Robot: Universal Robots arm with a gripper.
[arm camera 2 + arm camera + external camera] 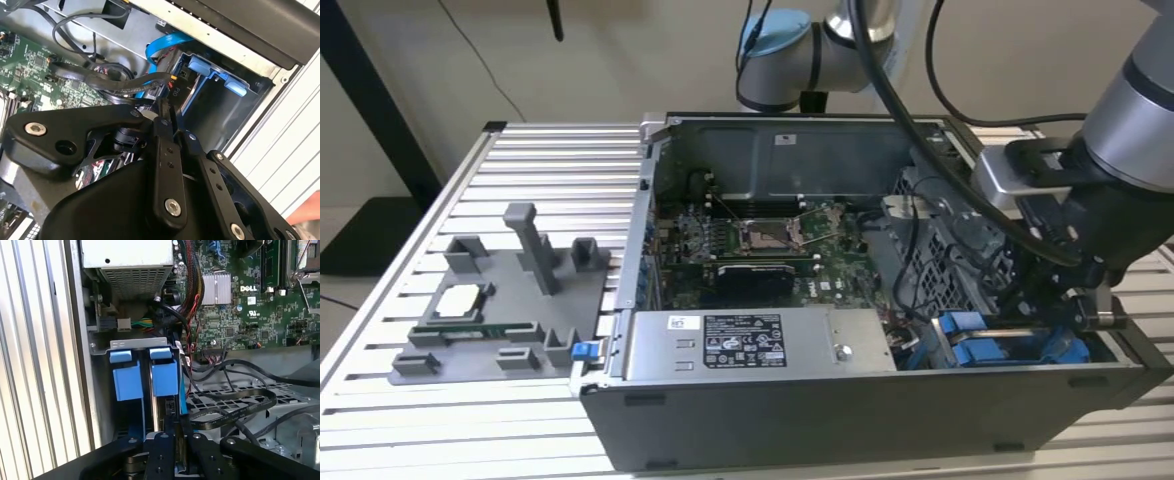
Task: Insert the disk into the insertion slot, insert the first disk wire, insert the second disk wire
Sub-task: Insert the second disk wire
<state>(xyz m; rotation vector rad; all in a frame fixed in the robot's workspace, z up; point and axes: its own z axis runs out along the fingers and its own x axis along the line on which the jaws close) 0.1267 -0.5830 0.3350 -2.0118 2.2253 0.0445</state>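
Inside the insertion slot (137, 343) sits the disk (164, 380), the claw (179, 440) shut beside it.

The arm reaches in from the exterior view's right, its silver forearm sloping down to a black wrist. The gripper (1091, 300) hangs low at that side, pointing downward. In both wrist views its black fingers (165, 450) stand close together, nearly parallel, with nothing held between them (165, 125).
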